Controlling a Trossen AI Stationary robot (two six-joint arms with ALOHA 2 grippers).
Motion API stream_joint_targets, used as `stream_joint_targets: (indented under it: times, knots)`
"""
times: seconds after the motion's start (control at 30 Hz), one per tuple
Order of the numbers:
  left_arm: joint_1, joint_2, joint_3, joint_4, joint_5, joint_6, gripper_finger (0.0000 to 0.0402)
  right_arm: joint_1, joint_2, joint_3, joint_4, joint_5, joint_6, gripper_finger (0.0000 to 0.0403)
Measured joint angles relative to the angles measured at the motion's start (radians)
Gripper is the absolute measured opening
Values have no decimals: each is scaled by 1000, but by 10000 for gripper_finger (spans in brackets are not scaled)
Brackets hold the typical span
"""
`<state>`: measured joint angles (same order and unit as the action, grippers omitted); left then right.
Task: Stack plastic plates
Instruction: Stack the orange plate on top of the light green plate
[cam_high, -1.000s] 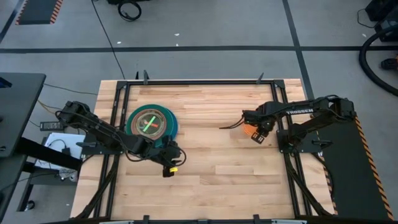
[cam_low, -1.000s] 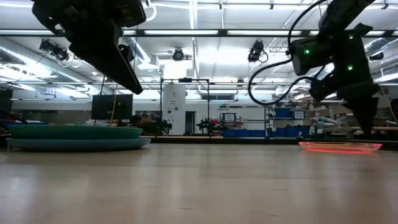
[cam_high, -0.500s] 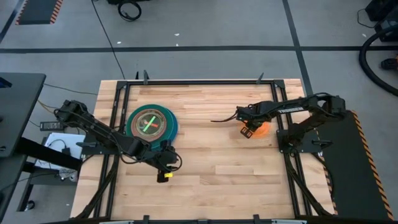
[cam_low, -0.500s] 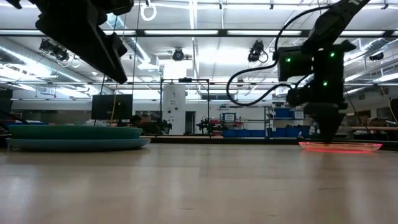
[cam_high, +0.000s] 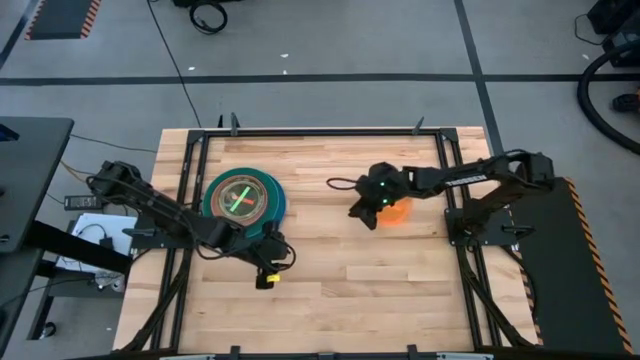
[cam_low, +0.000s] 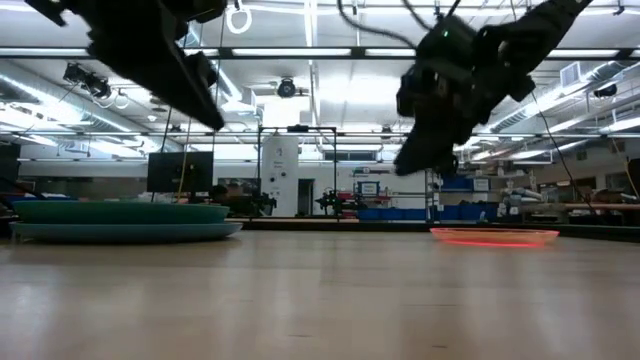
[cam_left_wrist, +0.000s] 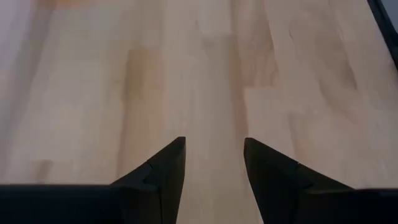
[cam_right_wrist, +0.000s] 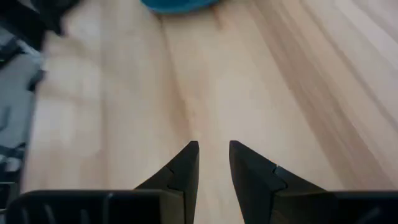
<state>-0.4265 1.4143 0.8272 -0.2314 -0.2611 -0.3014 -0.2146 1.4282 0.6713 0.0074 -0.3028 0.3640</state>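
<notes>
A stack of plates (cam_high: 243, 196) sits on the table's left half. A blue plate is at the bottom, then teal and brown ones, with crossed lime and red strips on top. The low view shows the stack (cam_low: 120, 218) edge-on. A small orange plate (cam_high: 402, 213) lies flat and alone right of centre, glowing orange (cam_low: 493, 237) in the low view. My right gripper (cam_high: 362, 212) hangs tilted above the table just left of the orange plate, narrowly open (cam_right_wrist: 212, 146) over bare wood. My left gripper (cam_high: 268, 260) hovers open (cam_left_wrist: 214, 144) just near of the stack.
The blue plate's rim (cam_right_wrist: 180, 5) shows far ahead in the right wrist view. A black frame (cam_high: 320, 130) runs around the table. Bare wood (cam_high: 330, 290) fills the middle and near half. Beyond the table lies a workshop with shelves and equipment (cam_low: 300, 180).
My right gripper has moved toward the table's left, from over the orange plate to past its left rim, rising and tipping as it went. The orange plate has slid a short way toward the left. My left gripper has shifted slightly toward the near edge.
</notes>
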Motion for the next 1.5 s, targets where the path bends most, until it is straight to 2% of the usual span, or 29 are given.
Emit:
stream_joint_targets:
  times: [0.07,0.13,0.27,0.4,0.5,0.6,0.8,0.93,1.07,1.13,1.2,1.33,1.43,1.5]
  knots:
    - [12,3,0,33,-25,37,172,4,-43,-1,1,-14,-1,100]
    - [23,22,0,90,-65,78,172,4,-94,0,-69,22,-13,100]
    - [62,96,0,213,-77,183,172,3,-162,-2,-334,261,10,100]
    - [118,161,0,324,-76,214,172,1,-183,-2,-572,511,86,100]
    - [155,185,0,355,-76,212,172,1,-176,-2,-705,628,147,100]
    - [180,207,20,337,-51,209,172,1,-151,-2,-805,673,214,100]
    - [182,267,144,181,-34,243,172,1,-88,-2,-888,700,305,100]
    - [174,279,230,-17,-35,246,172,0,-31,-2,-962,701,350,100]
    - [149,279,290,-179,-36,231,172,8,12,-2,-971,697,366,100]
    - [134,278,307,-201,-36,230,172,10,31,-2,-956,695,360,100]
    - [122,277,306,-211,-35,238,172,10,48,-2,-909,678,332,100]
    - [106,277,306,-214,-36,246,172,34,55,-3,-693,592,208,100]
    - [109,277,306,-206,-37,245,172,76,29,0,-482,479,110,100]
    - [115,288,306,-180,-40,247,172,93,1,0,-425,398,62,100]
